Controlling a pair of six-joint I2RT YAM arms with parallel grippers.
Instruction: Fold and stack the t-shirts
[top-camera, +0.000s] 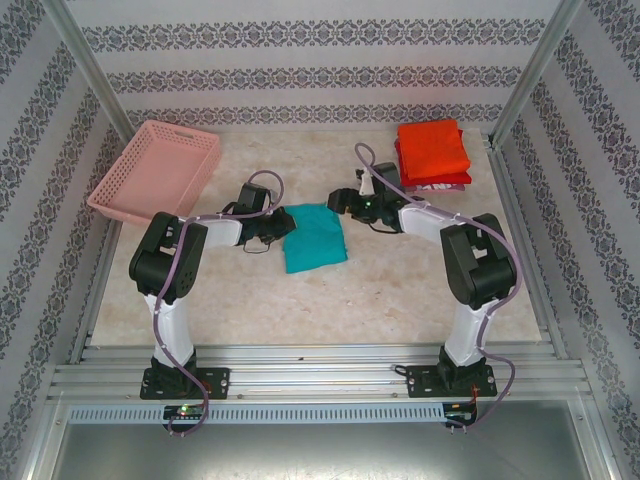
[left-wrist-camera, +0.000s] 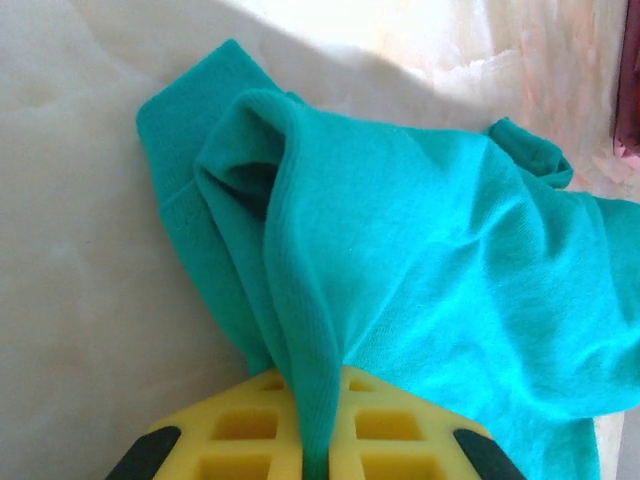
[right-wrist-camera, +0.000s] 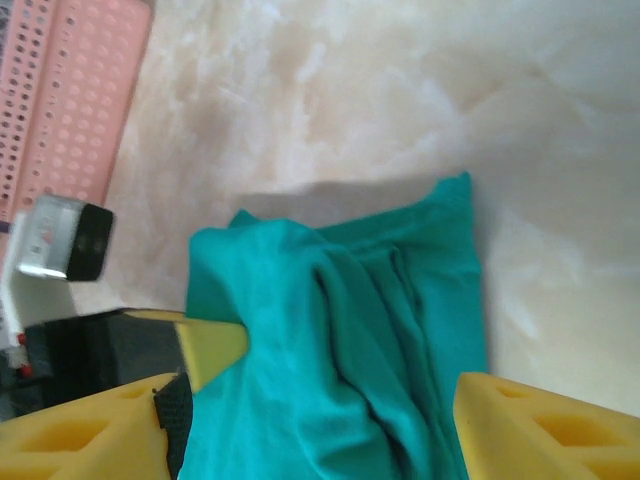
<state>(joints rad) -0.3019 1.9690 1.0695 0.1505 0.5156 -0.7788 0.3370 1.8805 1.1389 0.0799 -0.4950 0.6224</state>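
Two grippers at one teal t-shirt, loosely folded into a rough rectangle on the marble-patterned table.

Left gripper: sits at the tee's left edge. Seen from its own wrist, pinches a raised ridge of the teal t-shirt between yellow fingers closed tight on the cloth. Leaves no gap beyond the fold itself. Holds that ridge close to the table, with the rest of the tee fanning out beyond the fingertips in soft creases. Appears too in the right wrist view, its yellow finger against the tee's edge.

Right gripper: hangs at the tee's far edge, just above it. From its own wrist, spreads yellow fingers wide, one on each side of the teal t-shirt. Holds nothing; cannot tell whether the pads touch the cloth bunched between them.

Away from the tee:
- Far right, well apart: folded stack of t-shirts, orange-red t-shirt on top, red t-shirt under it, a sliver of white-pink print at the near edge.
- Far left, well apart: pink lattice basket, also seen from the right wrist.
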